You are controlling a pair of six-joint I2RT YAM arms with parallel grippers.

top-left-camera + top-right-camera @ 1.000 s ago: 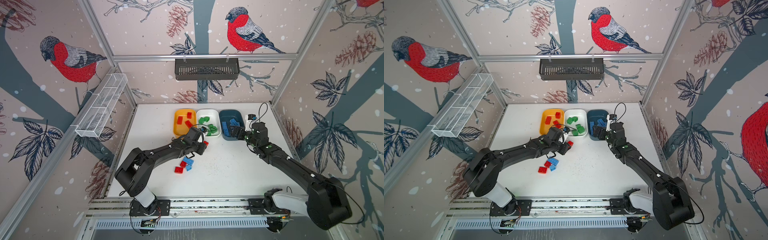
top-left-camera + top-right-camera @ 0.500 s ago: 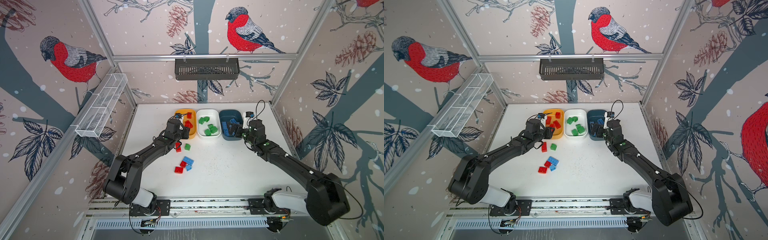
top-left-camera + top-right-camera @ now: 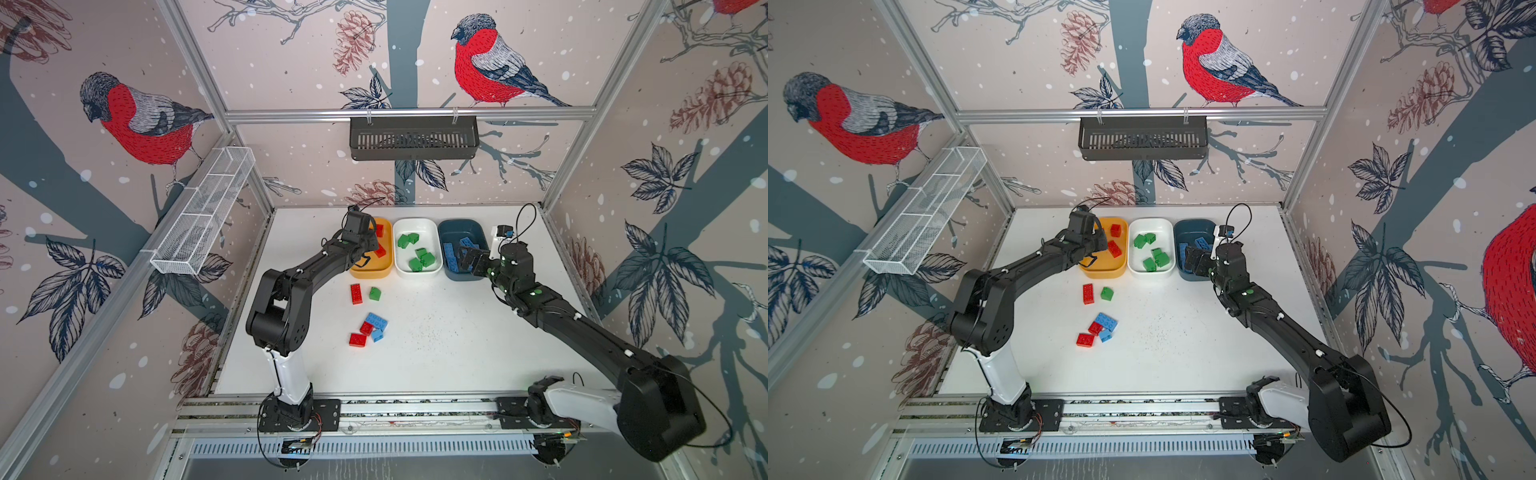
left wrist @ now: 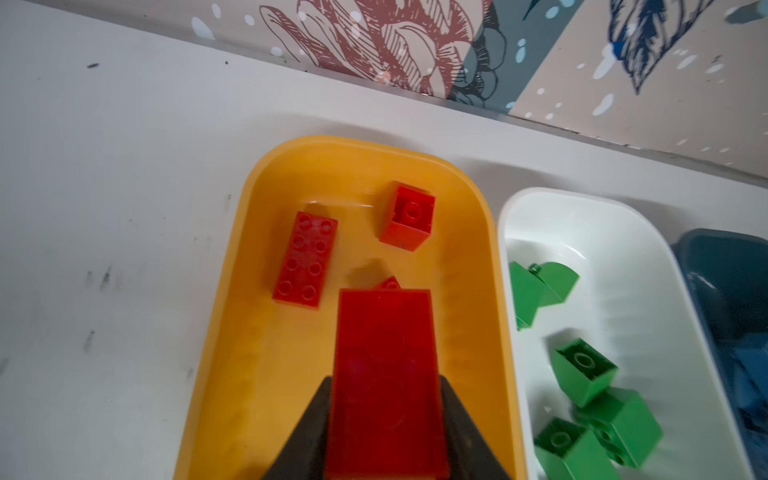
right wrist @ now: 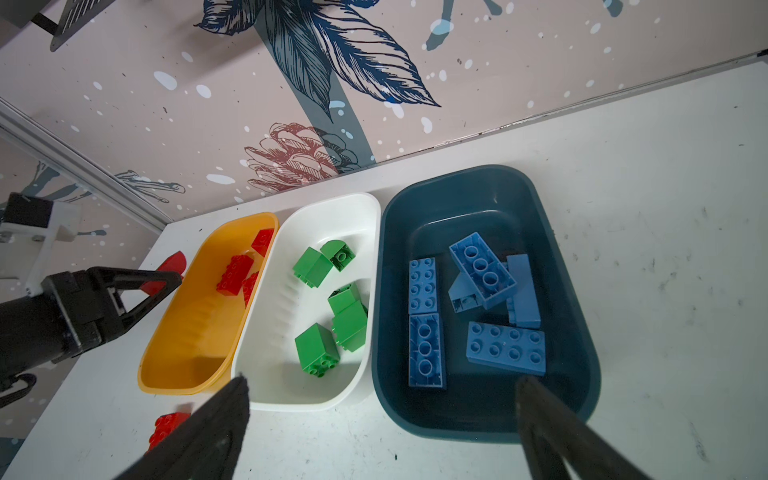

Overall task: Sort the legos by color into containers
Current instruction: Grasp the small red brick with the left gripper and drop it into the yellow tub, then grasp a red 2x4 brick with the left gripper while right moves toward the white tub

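Note:
My left gripper [image 4: 386, 380] hangs over the yellow-orange tub [image 4: 249, 199], shut on a long red lego [image 4: 384, 332] that fills the gap between its fingers. Red legos [image 4: 305, 259] lie in that tub. The white tub [image 3: 417, 222] holds several green legos [image 3: 422, 259], and the dark teal tub [image 5: 582, 332] holds several blue ones [image 5: 505, 347]. My right gripper [image 5: 382, 384] stands open and empty at the teal tub's near rim. Loose on the table lie a long red lego [image 3: 356, 294], a green one [image 3: 375, 294] and a red-and-blue cluster [image 3: 370, 330].
A black slotted basket [image 3: 413, 139] hangs on the back wall, and a long white wire basket [image 3: 203, 216] on the left wall. The three tubs stand in a row against the back edge. Patterned walls close in the table on three sides.
My left gripper has carried the red lego from the table's middle back to above the yellow-orange tub. The right gripper has stayed open by the teal tub.

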